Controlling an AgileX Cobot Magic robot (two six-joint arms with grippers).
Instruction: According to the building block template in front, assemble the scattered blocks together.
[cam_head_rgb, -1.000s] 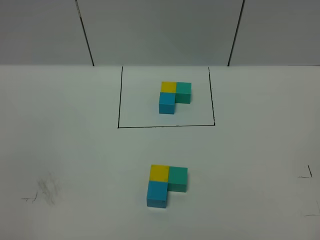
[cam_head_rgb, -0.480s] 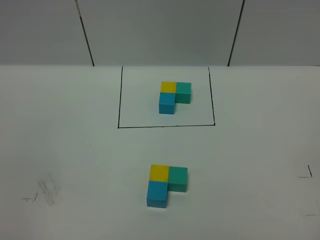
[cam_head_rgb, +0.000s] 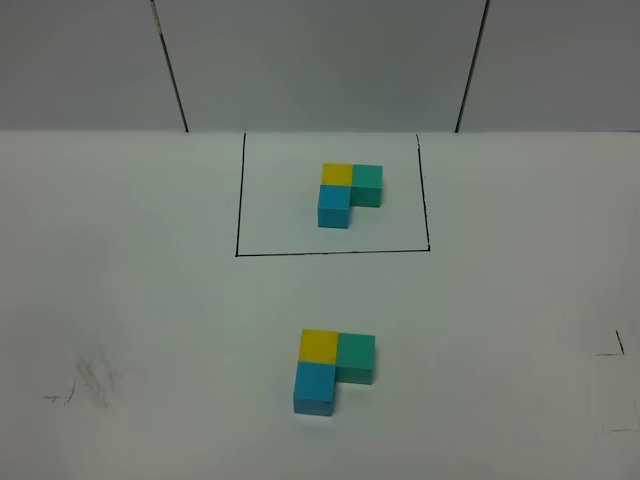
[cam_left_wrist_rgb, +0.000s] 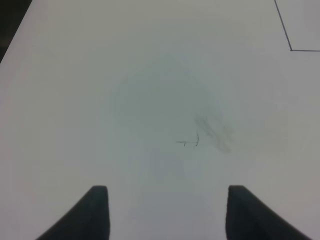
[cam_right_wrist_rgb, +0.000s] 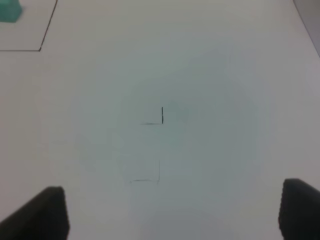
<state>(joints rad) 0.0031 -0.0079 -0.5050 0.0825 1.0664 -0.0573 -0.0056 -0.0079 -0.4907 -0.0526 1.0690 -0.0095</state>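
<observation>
The building block template (cam_head_rgb: 348, 193) is an L of yellow, teal-green and sky-blue cubes inside a black-lined rectangle (cam_head_rgb: 330, 252) at the back. The scattered blocks sit joined in the same L shape nearer the front: yellow (cam_head_rgb: 320, 346), teal-green (cam_head_rgb: 356, 355) to its right, sky-blue (cam_head_rgb: 314, 385) in front of the yellow. My left gripper (cam_left_wrist_rgb: 167, 215) is open and empty over bare table. My right gripper (cam_right_wrist_rgb: 172, 215) is open wide and empty. Neither gripper shows in the exterior high view. The template's teal-green cube (cam_right_wrist_rgb: 9, 12) shows at the edge of the right wrist view.
Faint pencil marks and a grey smudge (cam_head_rgb: 90, 380) lie at the front left, also in the left wrist view (cam_left_wrist_rgb: 212, 131). Small corner marks (cam_head_rgb: 612, 350) lie at the right, also in the right wrist view (cam_right_wrist_rgb: 159, 117). The table's back edge meets a grey wall (cam_head_rgb: 320, 60).
</observation>
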